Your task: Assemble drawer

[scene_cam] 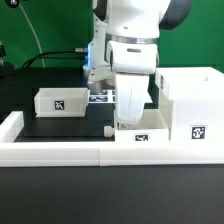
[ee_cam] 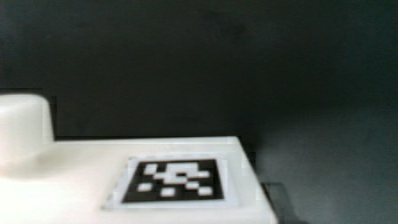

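A small white tray with a square marker stands on the black table at the exterior view's left. The large white box casing stands at the exterior view's right, with a marker on its front. A second small tray lies against the front rail beside the casing. My gripper is lowered right onto this tray, and its fingertips are hidden. The wrist view shows the tray's white face and marker very close, with a rounded white part beside it.
The low white border rail runs along the front and up the exterior view's left side. The marker board lies flat behind my arm. Dark cables hang at the back.
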Motion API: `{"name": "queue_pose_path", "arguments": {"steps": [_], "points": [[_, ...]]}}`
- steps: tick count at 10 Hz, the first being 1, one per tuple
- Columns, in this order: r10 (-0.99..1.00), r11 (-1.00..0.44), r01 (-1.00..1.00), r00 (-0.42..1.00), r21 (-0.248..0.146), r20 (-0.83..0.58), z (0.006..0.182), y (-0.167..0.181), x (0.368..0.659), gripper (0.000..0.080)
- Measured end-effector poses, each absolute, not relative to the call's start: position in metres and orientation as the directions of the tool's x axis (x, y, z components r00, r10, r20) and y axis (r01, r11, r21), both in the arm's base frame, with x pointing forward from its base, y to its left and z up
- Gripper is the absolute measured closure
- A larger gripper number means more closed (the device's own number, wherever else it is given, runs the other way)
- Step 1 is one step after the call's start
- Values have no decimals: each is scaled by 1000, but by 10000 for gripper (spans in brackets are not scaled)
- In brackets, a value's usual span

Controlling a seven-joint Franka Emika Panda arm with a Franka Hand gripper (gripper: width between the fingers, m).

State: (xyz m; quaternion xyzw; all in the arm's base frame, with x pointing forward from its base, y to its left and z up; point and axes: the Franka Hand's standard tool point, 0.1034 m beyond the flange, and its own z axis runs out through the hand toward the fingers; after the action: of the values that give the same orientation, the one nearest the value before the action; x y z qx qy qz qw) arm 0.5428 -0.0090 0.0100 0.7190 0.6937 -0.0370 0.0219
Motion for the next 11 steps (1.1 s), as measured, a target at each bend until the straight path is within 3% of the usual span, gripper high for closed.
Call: {"name": "queue_pose_path", "arguments": {"steps": [11], "points": [[996,12,1000,-12,1,-90,9,-3,543,757]]}}
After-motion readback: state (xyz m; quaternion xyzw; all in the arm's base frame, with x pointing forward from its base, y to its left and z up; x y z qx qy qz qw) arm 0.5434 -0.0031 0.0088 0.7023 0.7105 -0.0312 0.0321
